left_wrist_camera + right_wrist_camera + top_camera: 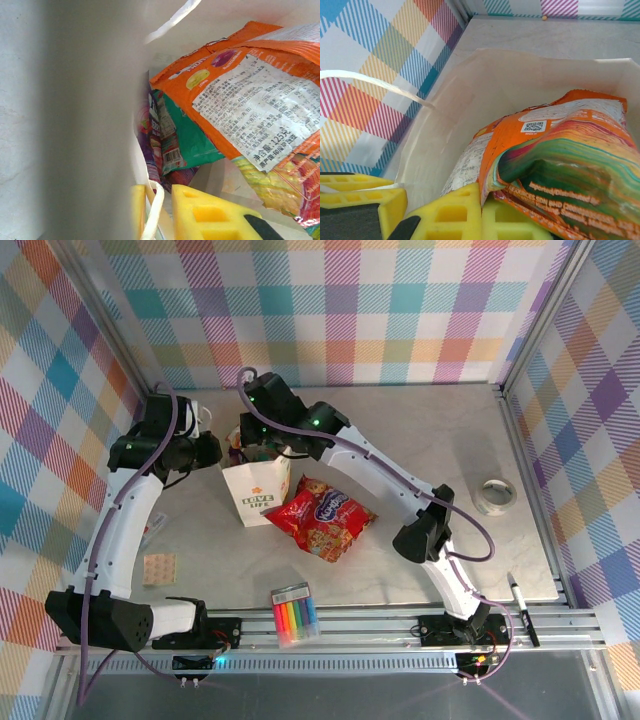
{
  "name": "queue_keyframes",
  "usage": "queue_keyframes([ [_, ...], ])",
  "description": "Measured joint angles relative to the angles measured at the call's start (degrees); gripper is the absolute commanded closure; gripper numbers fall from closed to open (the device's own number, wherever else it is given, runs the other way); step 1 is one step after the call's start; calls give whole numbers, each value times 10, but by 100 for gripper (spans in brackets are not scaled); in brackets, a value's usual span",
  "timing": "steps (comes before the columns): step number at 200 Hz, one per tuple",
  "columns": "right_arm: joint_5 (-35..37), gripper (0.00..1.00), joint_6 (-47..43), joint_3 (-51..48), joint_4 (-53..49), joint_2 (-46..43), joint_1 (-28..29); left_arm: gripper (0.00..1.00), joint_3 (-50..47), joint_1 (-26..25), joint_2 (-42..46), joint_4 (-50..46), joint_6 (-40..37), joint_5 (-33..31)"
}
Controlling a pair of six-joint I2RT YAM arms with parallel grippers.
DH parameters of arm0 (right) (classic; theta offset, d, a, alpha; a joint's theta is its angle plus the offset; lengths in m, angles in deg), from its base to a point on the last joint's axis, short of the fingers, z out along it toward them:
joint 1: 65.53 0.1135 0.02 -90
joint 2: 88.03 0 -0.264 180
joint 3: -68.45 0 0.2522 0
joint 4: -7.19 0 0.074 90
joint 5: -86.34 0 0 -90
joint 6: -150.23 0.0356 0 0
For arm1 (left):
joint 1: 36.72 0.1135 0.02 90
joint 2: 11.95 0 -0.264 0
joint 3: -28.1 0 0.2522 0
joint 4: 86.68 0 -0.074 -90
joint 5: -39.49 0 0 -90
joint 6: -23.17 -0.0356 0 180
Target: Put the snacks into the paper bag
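Observation:
The white paper bag (pixel 258 490) stands upright at mid-left, its mouth open. My left gripper (pixel 210 447) is shut on the bag's left rim; in the left wrist view the bag wall (pixel 90 125) and a twisted handle (pixel 156 207) sit between the yellow fingers (pixel 210 212). My right gripper (pixel 482 200) hangs in the bag's mouth, shut on the orange packet (pixel 550 150). Under the orange packet (pixel 250 100) lie a teal packet (pixel 192 137) and a purple packet (pixel 146 150). On the table right of the bag lies the large red packet (pixel 312 530).
A clear pack of rainbow markers (pixel 295 618) lies near the front edge. A tape roll (pixel 494 496) and a black pen (pixel 520 602) are at the right. A small tan pad (pixel 158 567) lies beside the left arm. Checked walls enclose the table.

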Motion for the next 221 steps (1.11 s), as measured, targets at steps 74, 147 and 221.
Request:
queue_keyframes([
  [74,-7,100,0,0,-1,21,0,79,-2,0,0,4,0,0],
  [147,-7,100,-1,0,8,21,0,80,-4,0,0,8,0,0],
  [221,-7,100,-1,0,14,29,0,80,-5,0,1,8,0,0],
])
